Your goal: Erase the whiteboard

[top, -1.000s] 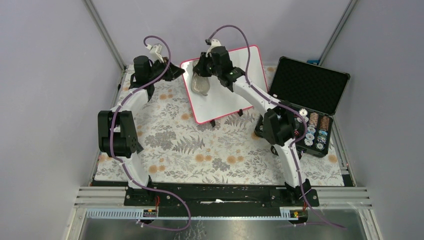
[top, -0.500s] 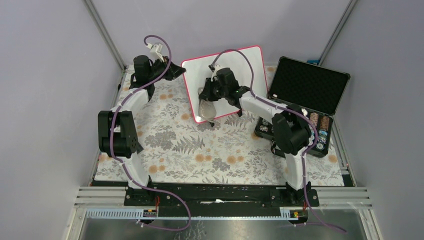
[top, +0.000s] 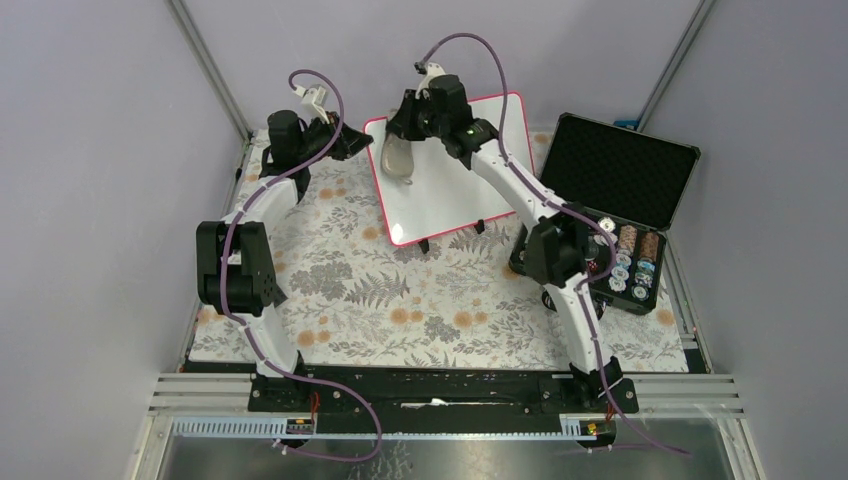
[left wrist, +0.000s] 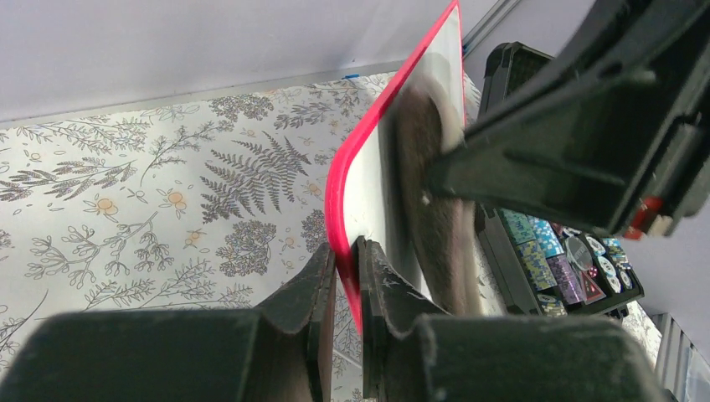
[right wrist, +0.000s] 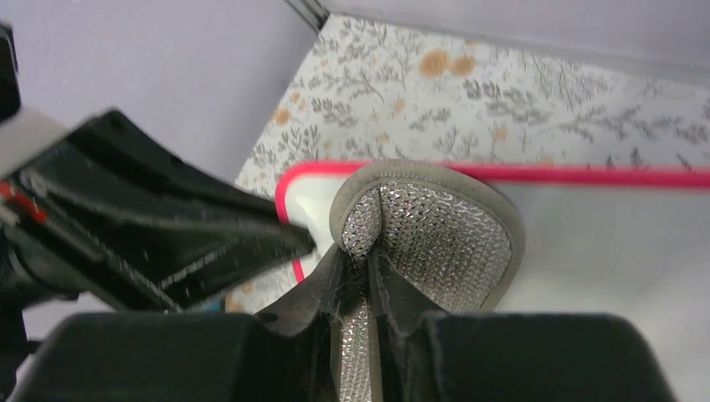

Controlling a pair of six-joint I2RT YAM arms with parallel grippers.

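Since half a second earlier, the right jaws have been carried from the near left part of the whiteboard up to its far left corner, and the grey pad has been brought along with them. The left jaws are found where they were.

The right jaws are closed tight on the grey pad. In the right wrist view a fold of its silvery, scaled surface is pinched between them, while the rest of the pad is spread against the white face of the whiteboard, just inside the pink-red frame.

The left jaws are shut almost fully on the left edge of the whiteboard. In the left wrist view the frame is clamped between them, on the near side of the corner where the pad is pressed, so the two pairs of jaws are set close together.

The whiteboard is propped up on small black feet at its near edge, on the bench with its floral cover. To the right of the whiteboard an open black case is placed, with coloured chips in its near half.
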